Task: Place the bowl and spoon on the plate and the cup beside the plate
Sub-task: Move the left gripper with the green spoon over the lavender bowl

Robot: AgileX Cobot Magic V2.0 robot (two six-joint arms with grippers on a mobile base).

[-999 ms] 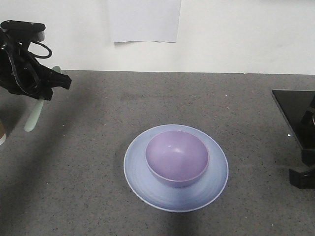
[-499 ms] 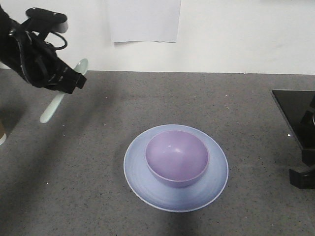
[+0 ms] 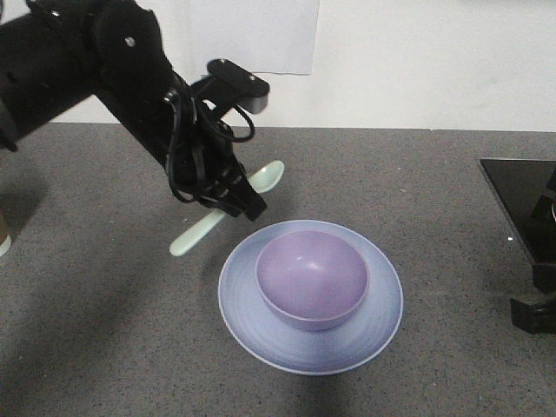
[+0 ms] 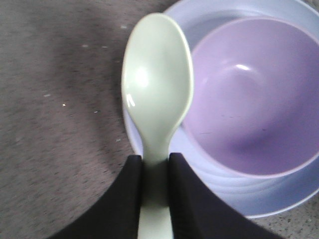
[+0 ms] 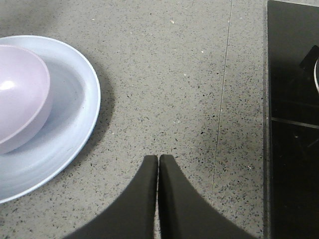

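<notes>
My left gripper (image 3: 239, 201) is shut on the neck of the pale mint-green spoon (image 3: 270, 176) and holds it in the air just left of and behind the plate (image 3: 248, 326). From the left wrist, the spoon (image 4: 157, 84) points forward from the gripper (image 4: 155, 159), its scoop over the plate's rim (image 4: 234, 191) beside the bowl (image 4: 249, 99). The lavender bowl (image 3: 313, 278) sits in the middle of the pale blue plate. Only a sliver of the cup (image 3: 3, 236) shows at the left edge. My right gripper (image 5: 158, 158) is shut on nothing, right of the plate (image 5: 65, 124).
A flat black panel (image 3: 521, 200) lies on the grey tabletop at the far right, seen also beside the right gripper as a black panel (image 5: 291, 124). A white sheet of paper (image 3: 252, 35) hangs on the back wall. The left arm (image 3: 78, 61) stretches in from the upper left.
The left arm has swung from the far left towards the centre, carrying the spoon to the plate's back-left edge. The right arm, bowl and plate have not moved.
</notes>
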